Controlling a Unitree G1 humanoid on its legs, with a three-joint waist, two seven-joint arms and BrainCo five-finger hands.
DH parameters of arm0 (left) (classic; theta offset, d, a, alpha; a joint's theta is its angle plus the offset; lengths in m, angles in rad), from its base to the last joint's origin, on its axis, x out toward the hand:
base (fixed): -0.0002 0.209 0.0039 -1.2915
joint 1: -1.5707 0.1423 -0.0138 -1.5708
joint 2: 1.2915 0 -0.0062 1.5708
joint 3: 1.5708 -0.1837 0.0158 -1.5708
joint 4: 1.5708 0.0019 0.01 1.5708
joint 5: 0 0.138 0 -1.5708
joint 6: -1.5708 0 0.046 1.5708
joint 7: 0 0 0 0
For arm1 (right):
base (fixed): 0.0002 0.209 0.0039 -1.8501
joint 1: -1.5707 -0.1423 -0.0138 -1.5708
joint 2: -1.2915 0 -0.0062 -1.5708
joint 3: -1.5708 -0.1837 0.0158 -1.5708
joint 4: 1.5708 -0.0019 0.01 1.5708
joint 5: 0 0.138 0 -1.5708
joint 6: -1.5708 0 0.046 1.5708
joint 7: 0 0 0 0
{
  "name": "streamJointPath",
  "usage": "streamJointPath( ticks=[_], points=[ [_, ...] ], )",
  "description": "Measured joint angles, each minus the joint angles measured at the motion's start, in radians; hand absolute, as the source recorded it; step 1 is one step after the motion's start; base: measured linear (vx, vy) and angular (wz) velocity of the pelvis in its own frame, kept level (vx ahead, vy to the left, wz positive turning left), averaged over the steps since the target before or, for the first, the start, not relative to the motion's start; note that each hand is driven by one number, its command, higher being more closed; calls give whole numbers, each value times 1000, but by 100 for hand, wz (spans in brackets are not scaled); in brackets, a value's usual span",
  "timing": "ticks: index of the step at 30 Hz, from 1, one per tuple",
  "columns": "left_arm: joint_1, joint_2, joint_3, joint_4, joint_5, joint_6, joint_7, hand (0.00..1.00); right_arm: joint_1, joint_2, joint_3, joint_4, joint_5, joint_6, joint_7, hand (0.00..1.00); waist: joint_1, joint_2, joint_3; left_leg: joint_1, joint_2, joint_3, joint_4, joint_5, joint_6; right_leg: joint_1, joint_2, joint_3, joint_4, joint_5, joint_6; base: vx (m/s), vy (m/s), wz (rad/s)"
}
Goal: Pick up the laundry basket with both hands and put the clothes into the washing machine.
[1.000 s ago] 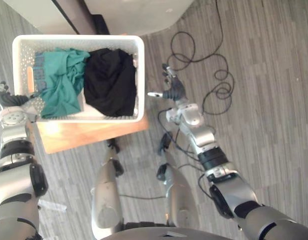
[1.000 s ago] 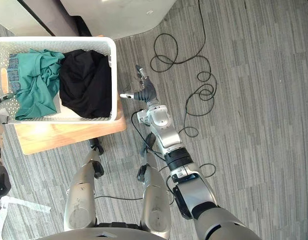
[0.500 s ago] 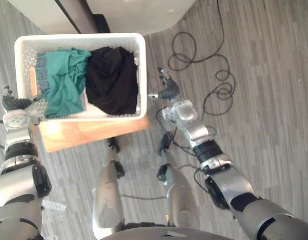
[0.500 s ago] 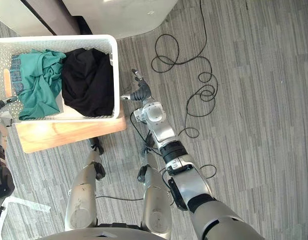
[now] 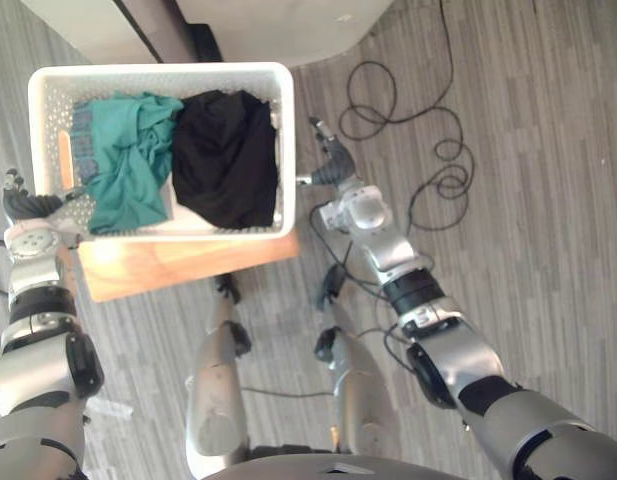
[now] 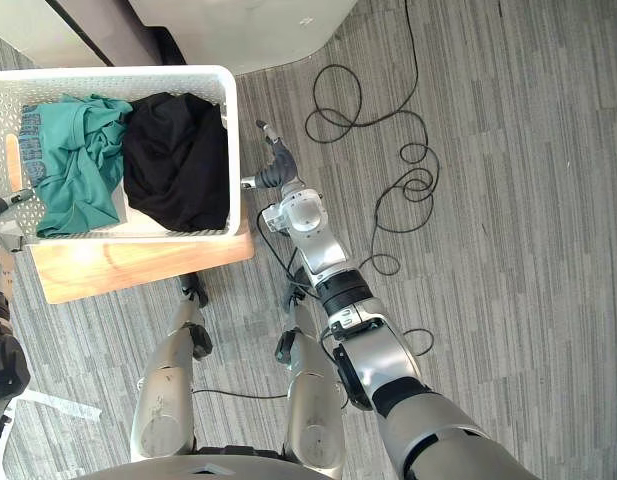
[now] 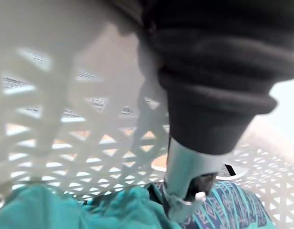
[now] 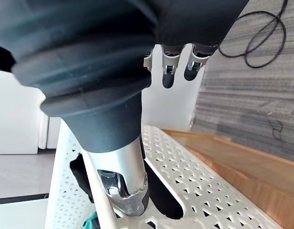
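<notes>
The white laundry basket was seen standing on a low wooden tabletop, on the left of the scene. It was filled by a green garment on its left side and a black garment on its right, with a patterned blue cloth tucked against the far left wall. A white appliance was set on the grey floor just beyond the basket's far edge.

The right hand was held just beside the basket's right wall. Its fingers were kept straight, pointing to the far side, and its thumb was turned towards a handle slot in that wall. Nothing was clasped, and whether the wall was touched could not be told.

The left hand was placed at the basket's near left corner. Its thumb was seen inside the lattice wall, above the green garment — but whether the wall was gripped could not be told.
</notes>
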Motion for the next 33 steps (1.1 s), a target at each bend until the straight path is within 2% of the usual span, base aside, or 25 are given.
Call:
streamJointPath(
  ticks=[13, 27, 33],
  points=[
    [4, -8, -1, 1, -1, -3, 2, 0, -108, -55, -68, 0, 0, 10, -39, 0, -2, 0, 0, 0, -5, -4, 0, 10, 10, -1, -1, 0, 6, 0, 0, 0, 0, 0],
    [10, -30, -13, -5, -20, -17, 7, 0, -108, -48, -66, 0, -1, 10, -41, 0, 0, 0, 0, -1, -8, -12, -3, 13, 7, -7, -5, -2, 22, -3, -2, 0, 0, 0],
    [12, -27, -25, -30, -28, -26, 7, 0, -100, -49, -67, 2, -40, 10, -39, 0, 5, 1, 0, -14, -9, -15, -9, 22, 8, -25, -4, -3, 29, -3, -3, 0, -2, 1]
  ],
)
